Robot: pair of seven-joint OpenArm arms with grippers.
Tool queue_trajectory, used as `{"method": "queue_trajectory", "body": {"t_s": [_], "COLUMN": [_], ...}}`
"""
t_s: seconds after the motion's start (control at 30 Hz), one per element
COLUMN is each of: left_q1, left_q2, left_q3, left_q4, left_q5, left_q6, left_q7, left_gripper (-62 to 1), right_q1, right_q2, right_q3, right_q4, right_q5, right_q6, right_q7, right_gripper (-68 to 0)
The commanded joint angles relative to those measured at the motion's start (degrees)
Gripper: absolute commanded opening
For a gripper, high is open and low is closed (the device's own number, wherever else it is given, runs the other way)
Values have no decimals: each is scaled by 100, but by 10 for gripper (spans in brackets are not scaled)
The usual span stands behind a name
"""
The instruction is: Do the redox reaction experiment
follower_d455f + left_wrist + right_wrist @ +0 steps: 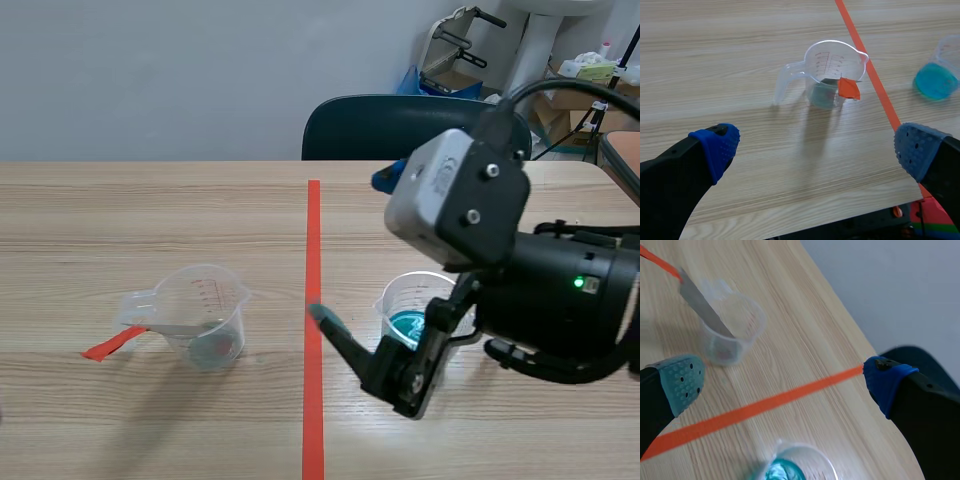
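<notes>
A clear measuring cup (205,315) stands left of the tape line. A metal strip (175,328) with an orange-red tab leans in it, the tab sticking out past the handle. A second clear cup (412,310) holding blue liquid stands right of the line. My right gripper (355,250) hangs open just above and left of the blue cup (790,467), which lies under it; the strip cup (730,332) is farther ahead. My left gripper (815,150) is open and holds nothing, well short of the strip cup (832,72). The blue cup (940,75) is off to its side.
An orange-red tape line (313,330) runs down the middle of the wooden table. A dark chair (400,125) stands behind the far edge, with boxes and gear at the back right. The table's near edge (805,217) lies just under the left gripper.
</notes>
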Motion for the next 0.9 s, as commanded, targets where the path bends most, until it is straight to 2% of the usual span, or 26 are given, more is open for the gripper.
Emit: {"method": "queue_trajectory", "body": {"t_s": [0.0,0.2,0.27,0.37,0.47,0.57,0.87], "left_q1": [-11,-15,-15,-15,-48,-63,-81], "left_q2": [61,74,74,74,74,74,74], "left_q3": [4,4,4,4,4,4,4], "left_q4": [114,114,114,114,114,114,114], "left_q5": [-37,-22,103,260,280,378,437], "left_q6": [81,74,66,42,-72,-195,-190], "left_q7": [-105,-409,-507,-636,-761,-863,-918], "left_gripper": [14,14,14,14,14,14,14], "right_q1": [203,929,1176,1537,1882,2186,2859], "right_q2": [61,31,-39,-197,-470,-778,-1635], "right_q3": [-160,-1204,-1519,-1952,-2297,-2590,-3281], "right_q4": [-136,-774,-1040,-1453,-1904,-2374,-3436], "right_q5": [-168,-887,-1110,-1300,-1475,-1493,-1762], "right_q6": [-35,-46,-50,-92,-129,-411,-1038], "right_q7": [140,918,1252,1646,1812,1958,2068], "right_gripper": [4,4,4,4,4,4,4]}}
